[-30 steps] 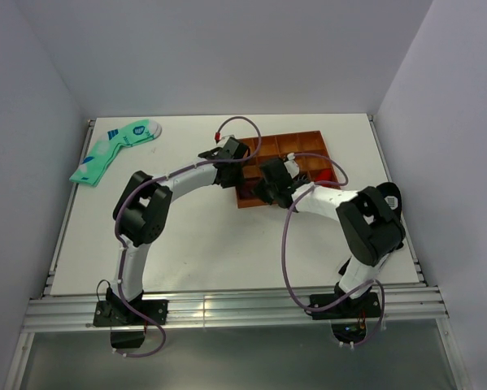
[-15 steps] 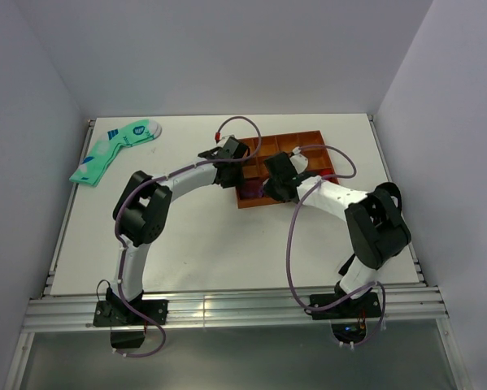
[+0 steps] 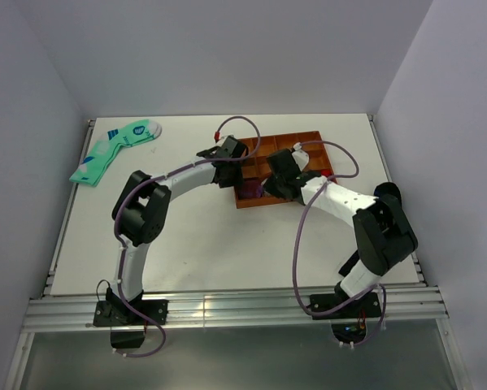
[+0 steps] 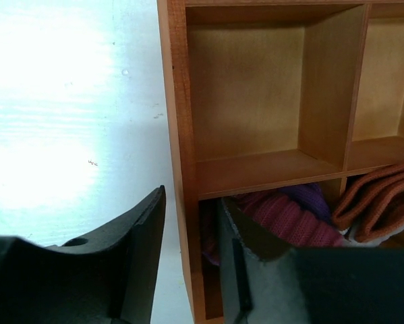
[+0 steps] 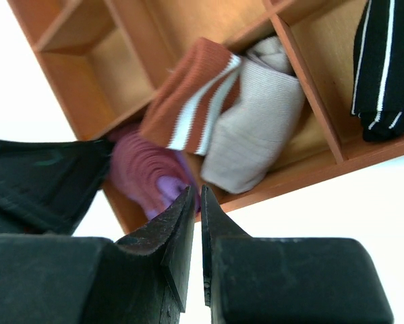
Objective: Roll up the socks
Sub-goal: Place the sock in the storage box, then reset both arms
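Task item: maroon-red knit socks (image 5: 146,170) with a purple patch, bundled in an end compartment of the orange-brown wooden divided tray (image 4: 177,101), at its near left corner in the top view.
Neighbours in tray: rust-and-white striped knit roll (image 5: 196,93) just beside the socks, then a beige ribbed sock bundle (image 5: 255,131) pressed against it; black sock with thin white stripes (image 5: 384,64) one compartment further on.
Left gripper (image 4: 191,200): unclenched, grasping nothing; one black finger outside the tray's end wall over the table, the other inside the socks' compartment, right against the maroon knit; slim gaps showing on both sides of the wall.
Right gripper (image 5: 196,194): above the tray's near edge, tips over the purple patch of the socks; jaws almost together, only a thin slit between, nothing caught in it.
Table: flat white tabletop (image 3: 202,236) under the tray.
Elsewhere: mint-green sock with blue marks (image 3: 113,150) lying flat at the far left corner, well apart from the tray.
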Motion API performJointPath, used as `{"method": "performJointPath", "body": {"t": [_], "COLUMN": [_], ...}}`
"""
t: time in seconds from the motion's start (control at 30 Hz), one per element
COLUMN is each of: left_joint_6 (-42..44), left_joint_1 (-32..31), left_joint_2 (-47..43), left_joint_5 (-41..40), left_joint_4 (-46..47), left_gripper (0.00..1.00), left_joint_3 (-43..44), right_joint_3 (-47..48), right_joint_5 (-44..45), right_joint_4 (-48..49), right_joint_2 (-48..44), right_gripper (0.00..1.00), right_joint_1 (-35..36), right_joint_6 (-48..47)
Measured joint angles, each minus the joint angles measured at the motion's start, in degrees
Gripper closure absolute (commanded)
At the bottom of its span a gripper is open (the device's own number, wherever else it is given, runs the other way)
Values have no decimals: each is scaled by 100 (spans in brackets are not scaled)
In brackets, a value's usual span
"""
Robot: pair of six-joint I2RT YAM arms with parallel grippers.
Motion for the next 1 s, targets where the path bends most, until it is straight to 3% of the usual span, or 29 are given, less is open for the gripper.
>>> {"method": "performJointPath", "body": {"t": [0.53, 0.8, 1.0], "left_joint_6": [295, 225, 129], "left_joint_1": [74, 74, 61], "left_joint_2": [-693, -1797, -3770], "left_joint_5": [365, 227, 90], "left_joint_4": [258, 133, -271], "left_gripper": [50, 43, 40], "left_joint_3": [-229, -354, -1353], "right_joint_3": [-4, -431, -984], "right_joint_5": [-170, -352, -472], "right_joint_4": [-15, -39, -160], "right_joint_2": [-1029, -2133, -3322], "right_gripper": [82, 58, 27], "right_joint_1": [-4, -11, -44], "right_joint_6": [-146, -306, -527]}}
